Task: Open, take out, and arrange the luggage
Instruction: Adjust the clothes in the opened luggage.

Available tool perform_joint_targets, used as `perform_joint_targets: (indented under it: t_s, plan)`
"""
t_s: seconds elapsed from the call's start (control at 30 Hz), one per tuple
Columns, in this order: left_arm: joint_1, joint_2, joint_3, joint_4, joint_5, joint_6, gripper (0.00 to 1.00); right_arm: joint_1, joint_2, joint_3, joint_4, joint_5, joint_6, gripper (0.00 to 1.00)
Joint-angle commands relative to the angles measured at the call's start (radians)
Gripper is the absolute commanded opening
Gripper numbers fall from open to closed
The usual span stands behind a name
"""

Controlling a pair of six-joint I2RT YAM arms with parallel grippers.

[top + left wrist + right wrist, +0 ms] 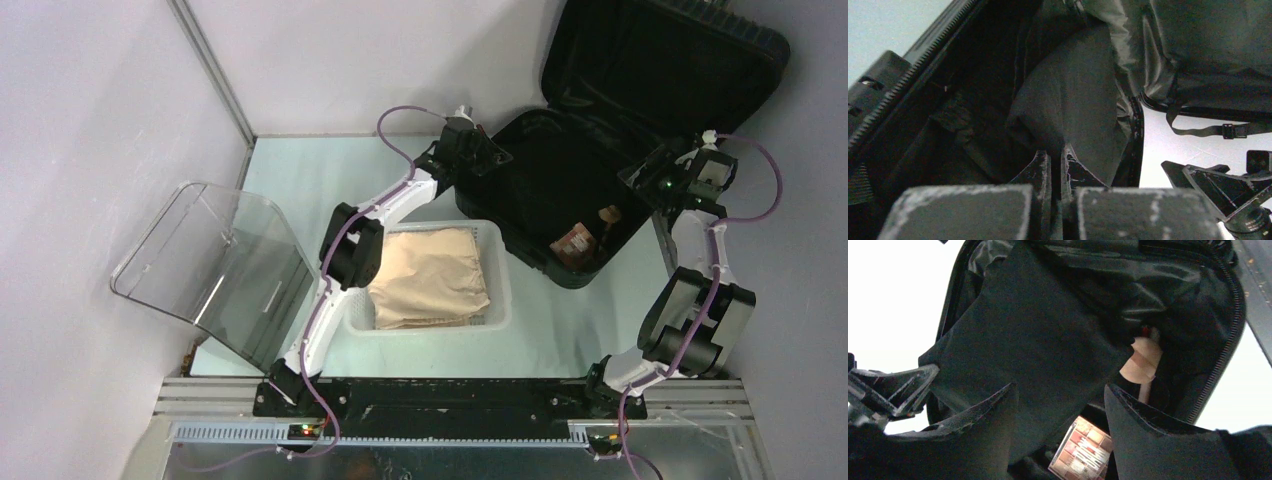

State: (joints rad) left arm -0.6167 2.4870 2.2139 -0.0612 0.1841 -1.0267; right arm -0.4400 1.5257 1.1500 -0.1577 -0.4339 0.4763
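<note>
The luggage (650,60) lies open on the table (300,170), lid propped back so its inside is within reach. My left pincer (1057,160), at the luggage's left rim, is closed tight on the black garment (1033,340), I judge to lift it out. My right pincer (1059,386), over the luggage's right side, stands wide, facing the same cloth and gripping nothing. The basket (500,290) sits to the left of the luggage, towards the front, probably to take what comes out.
</note>
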Motion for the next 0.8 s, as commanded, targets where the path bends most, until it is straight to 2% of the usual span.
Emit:
perform_joint_targets:
  t_s: [0.0, 0.13, 0.33, 0.6, 0.77]
  plan:
    - [0.041, -0.077, 0.04, 0.034, 0.067, 0.06, 0.0, 0.001, 0.019, 0.064, 0.028, -0.087, -0.057, 0.66]
    - [0.044, -0.087, 0.031, 0.015, 0.103, 0.074, 0.0, 0.008, 0.063, 0.105, 0.046, -0.146, -0.091, 0.65]
    - [0.066, -0.085, 0.035, -0.014, 0.154, 0.093, 0.0, 0.044, 0.19, 0.243, -0.024, -0.181, -0.213, 0.65]
    - [0.089, -0.05, 0.054, -0.008, 0.223, 0.126, 0.0, 0.096, 0.411, 0.526, -0.182, -0.19, -0.351, 0.65]
    - [0.102, -0.048, 0.06, -0.032, 0.231, 0.177, 0.0, 0.1, 0.521, 0.631, -0.232, -0.22, -0.405, 0.66]
